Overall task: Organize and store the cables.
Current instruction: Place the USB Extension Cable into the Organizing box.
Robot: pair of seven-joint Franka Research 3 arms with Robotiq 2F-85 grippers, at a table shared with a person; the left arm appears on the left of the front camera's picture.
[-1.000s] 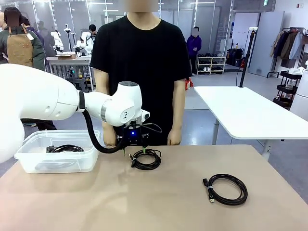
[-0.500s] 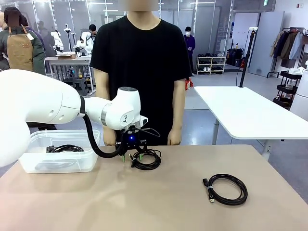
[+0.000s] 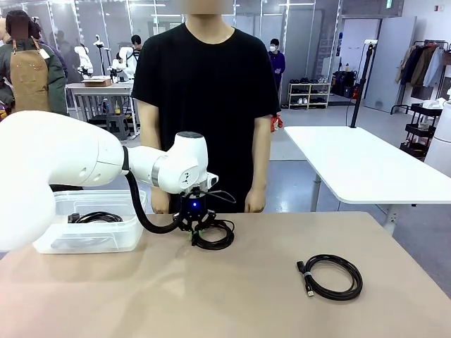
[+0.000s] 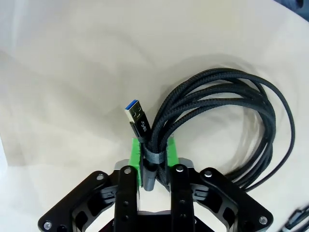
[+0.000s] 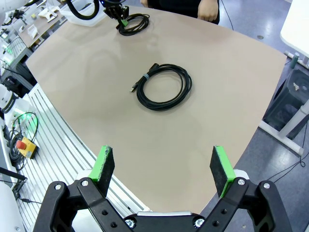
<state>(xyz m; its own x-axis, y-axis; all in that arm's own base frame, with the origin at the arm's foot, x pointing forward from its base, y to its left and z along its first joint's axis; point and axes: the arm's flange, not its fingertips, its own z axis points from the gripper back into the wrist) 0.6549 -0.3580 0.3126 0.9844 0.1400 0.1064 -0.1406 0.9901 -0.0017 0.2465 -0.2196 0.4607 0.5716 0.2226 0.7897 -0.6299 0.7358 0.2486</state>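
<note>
Blue-plugged cable in left hand

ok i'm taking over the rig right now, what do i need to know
Left claw: shut on the middle coil at its tie; the coil lies on the table, not yet lifted.
Right claw: open, empty, clear of the coils.
Done: one cable in the bin.
Left: bin the middle coil, then the right coil.
</note>
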